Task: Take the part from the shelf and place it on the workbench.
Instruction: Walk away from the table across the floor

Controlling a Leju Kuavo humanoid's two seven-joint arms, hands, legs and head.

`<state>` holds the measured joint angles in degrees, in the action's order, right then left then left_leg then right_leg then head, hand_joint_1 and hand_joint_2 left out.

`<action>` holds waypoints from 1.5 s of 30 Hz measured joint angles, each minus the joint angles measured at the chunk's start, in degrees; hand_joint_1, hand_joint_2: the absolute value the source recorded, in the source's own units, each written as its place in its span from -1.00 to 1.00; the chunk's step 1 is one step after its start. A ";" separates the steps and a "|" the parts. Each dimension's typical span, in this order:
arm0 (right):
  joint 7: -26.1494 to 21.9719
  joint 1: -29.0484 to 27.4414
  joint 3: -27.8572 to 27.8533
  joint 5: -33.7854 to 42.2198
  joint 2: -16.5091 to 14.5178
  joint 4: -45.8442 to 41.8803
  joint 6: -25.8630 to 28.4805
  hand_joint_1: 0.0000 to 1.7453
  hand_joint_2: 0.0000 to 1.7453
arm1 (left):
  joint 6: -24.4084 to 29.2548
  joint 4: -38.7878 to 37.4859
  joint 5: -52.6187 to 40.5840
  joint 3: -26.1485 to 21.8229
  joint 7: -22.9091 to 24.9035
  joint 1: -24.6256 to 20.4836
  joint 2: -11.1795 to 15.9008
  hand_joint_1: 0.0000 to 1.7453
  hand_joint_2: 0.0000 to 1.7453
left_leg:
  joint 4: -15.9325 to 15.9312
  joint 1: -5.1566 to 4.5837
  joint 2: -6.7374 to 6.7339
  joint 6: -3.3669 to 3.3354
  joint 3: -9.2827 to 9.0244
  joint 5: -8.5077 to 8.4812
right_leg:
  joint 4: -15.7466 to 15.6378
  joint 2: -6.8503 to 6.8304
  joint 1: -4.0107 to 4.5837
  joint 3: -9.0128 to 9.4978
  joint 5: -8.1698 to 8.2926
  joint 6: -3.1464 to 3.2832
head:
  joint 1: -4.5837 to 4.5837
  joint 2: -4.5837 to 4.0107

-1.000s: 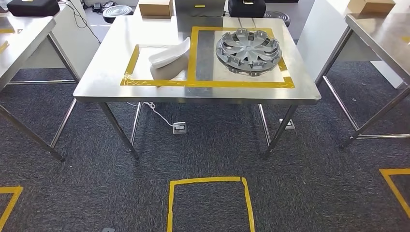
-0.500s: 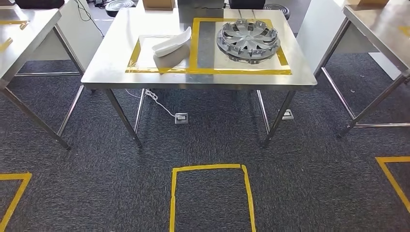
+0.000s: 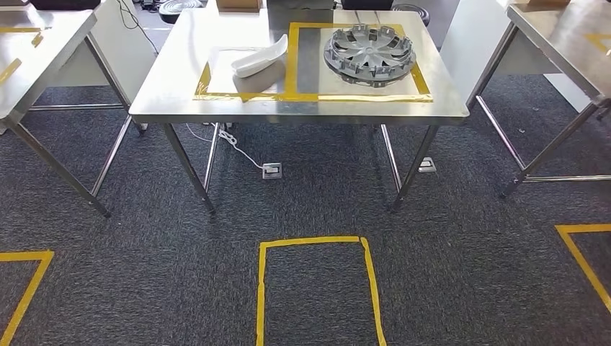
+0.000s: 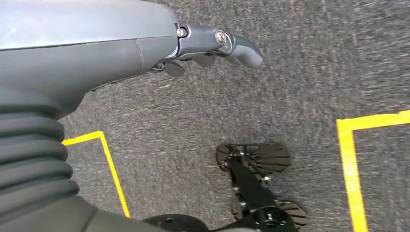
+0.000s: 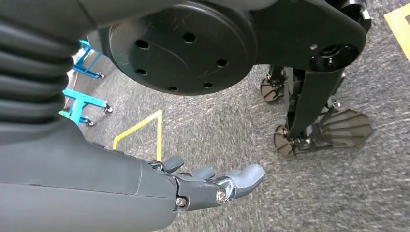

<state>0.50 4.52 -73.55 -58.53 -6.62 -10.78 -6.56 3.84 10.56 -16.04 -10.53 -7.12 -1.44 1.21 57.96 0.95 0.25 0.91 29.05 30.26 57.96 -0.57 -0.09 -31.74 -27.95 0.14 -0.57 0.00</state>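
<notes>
Hanging at the robot's sides, both hands carried nothing: left hand (image 4: 212, 46) had its fingers loosely extended over the carpet, right hand (image 5: 212, 186) likewise released with fingers apart, palm bare. So no part was in hand at that point.

Nearest in the head view: a yellow tape box (image 3: 317, 288) on the carpet, just ahead of the robot, likely a standing mark. Beyond it, the steel surface (image 3: 166, 94) with a taped yellow frame (image 3: 288, 95) split into two cells. The smaller cell held a white curved part (image 3: 258, 59); the larger cell held a grey wheel cover (image 3: 369, 52), lying flat. The two were apart, separated by the tape divider. More steel tables (image 3: 36, 50) flanked both sides.

No shelf visible in any view, so couldn't tell where the part to fetch sat, or which item type it was. Both cells already occupied.

Judgement: this read as a transit step, either before pickup or after a delivery, with arms idle. Can't say which from this alone.

Next move would call for locating the shelf, squaring up to it, then raising an arm with the hand spread wide enough for the part.
</notes>
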 joint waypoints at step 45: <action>-0.53 -12.04 66.86 56.71 5.79 -9.96 0.00 -1.00 -1.00 | -3.40 10.67 15.48 8.06 6.74 9.31 -1.04 -1.00 -1.00 | 0.18 -0.38 -0.11 -0.74 0.91 -0.80 | -0.40 0.12 -0.16 -0.75 1.39 -1.46 | 0.14 0.00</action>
<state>-0.03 -7.52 -6.69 -1.82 -0.82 -20.74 -6.56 0.44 21.23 -0.56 -2.47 -0.37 7.87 0.17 58.14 0.57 0.14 0.17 29.95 29.46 57.56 -0.45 -0.25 -32.49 -26.56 -1.31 -0.43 0.00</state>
